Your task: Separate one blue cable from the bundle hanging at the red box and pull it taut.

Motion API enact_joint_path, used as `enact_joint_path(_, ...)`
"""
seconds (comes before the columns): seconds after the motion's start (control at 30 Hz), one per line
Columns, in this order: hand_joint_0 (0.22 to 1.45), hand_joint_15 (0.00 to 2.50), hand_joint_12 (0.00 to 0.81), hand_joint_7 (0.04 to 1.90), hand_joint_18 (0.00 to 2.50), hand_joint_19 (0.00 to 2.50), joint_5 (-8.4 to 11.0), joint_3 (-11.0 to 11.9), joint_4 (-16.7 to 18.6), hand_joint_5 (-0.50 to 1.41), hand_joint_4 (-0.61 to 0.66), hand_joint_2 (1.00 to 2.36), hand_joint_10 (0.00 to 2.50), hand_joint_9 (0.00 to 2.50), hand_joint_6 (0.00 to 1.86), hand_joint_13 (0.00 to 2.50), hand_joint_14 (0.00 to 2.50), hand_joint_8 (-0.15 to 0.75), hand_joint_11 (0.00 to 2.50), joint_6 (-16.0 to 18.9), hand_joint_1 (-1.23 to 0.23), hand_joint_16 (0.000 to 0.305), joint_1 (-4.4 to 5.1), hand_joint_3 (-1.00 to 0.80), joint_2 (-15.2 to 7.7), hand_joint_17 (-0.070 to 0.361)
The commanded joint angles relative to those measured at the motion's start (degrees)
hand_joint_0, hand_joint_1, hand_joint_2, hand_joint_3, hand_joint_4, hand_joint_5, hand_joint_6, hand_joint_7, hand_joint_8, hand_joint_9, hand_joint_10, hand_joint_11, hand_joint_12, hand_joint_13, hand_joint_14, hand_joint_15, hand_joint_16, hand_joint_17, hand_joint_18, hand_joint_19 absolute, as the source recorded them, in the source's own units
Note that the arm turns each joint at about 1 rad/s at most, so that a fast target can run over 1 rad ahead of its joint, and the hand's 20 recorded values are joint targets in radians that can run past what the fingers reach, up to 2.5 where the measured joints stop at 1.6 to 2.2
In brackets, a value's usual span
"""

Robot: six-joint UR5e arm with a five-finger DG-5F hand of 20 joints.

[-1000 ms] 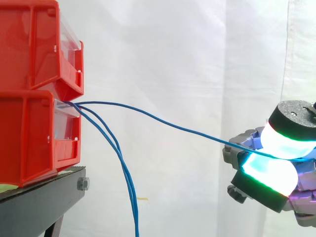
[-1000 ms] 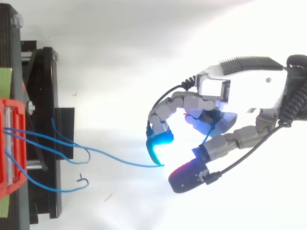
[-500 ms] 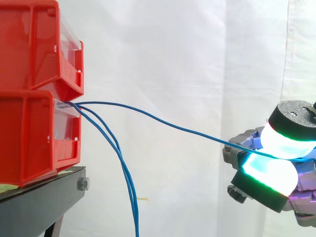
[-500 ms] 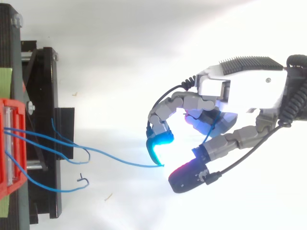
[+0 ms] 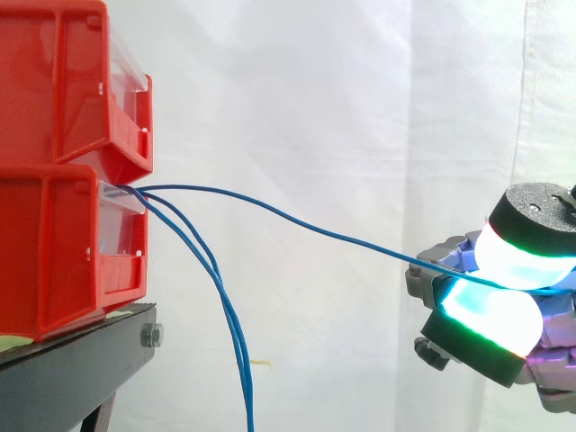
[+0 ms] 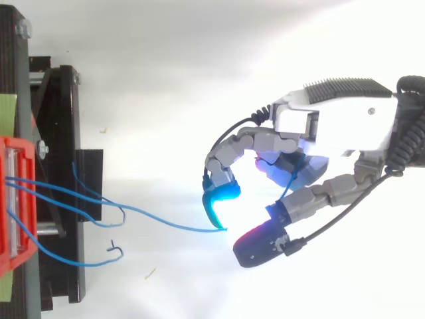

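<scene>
Three blue cables come out of the lower red box [image 5: 63,243] at the left. One blue cable [image 5: 297,222] runs rightward in a shallow sag to my hand [image 5: 504,301], pinched between two glowing fingertips [image 5: 493,310]. The other two cables [image 5: 229,333] hang down beside the stand. From above, the held cable [image 6: 166,222] passes between the fingertips of my hand [image 6: 332,129], whose fingers are curled.
A second red box [image 5: 63,81] is stacked on the lower one, both on a black stand [image 5: 72,369]. Loose cable ends [image 6: 114,249] curl near the stand in the top view. A white curtain is behind.
</scene>
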Motion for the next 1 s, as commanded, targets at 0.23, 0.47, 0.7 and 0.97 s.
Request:
enact_joint_path(0.23, 0.67, 1.31, 0.381, 1.45, 1.37, 1.7, -0.03, 0.02, 0.09, -0.14, -0.1, 1.0, 1.86, 1.05, 0.93, 0.89, 2.5, 0.32, 1.21, 0.27, -0.8, 0.046, 0.0, -0.11, 0.08, 0.103)
enact_joint_path(0.47, 0.64, 1.32, 0.383, 1.37, 1.35, 1.67, 3.66, 0.02, 1.32, -0.14, -0.1, 1.01, 1.88, 1.02, 0.93, 0.87, 2.5, 0.325, 1.2, 1.06, -0.76, 0.047, -0.26, -0.09, 0.0, 0.105)
enact_joint_path(0.7, 0.67, 1.29, 0.377, 1.2, 1.33, 1.77, 10.61, 0.02, 2.81, -0.19, -0.04, 1.0, 2.07, 0.86, 0.97, 0.82, 2.5, 0.323, 1.09, 14.33, -0.84, 0.045, -0.26, 0.07, 0.0, 0.102)
enact_joint_path(0.97, 0.7, 1.36, 0.348, 1.13, 1.33, 2.01, 10.61, 0.02, 2.2, -0.21, 0.01, 1.01, 2.03, 0.79, 0.97, 0.78, 2.5, 0.301, 1.16, 15.12, -0.87, 0.038, -0.44, 0.04, 0.0, 0.086)
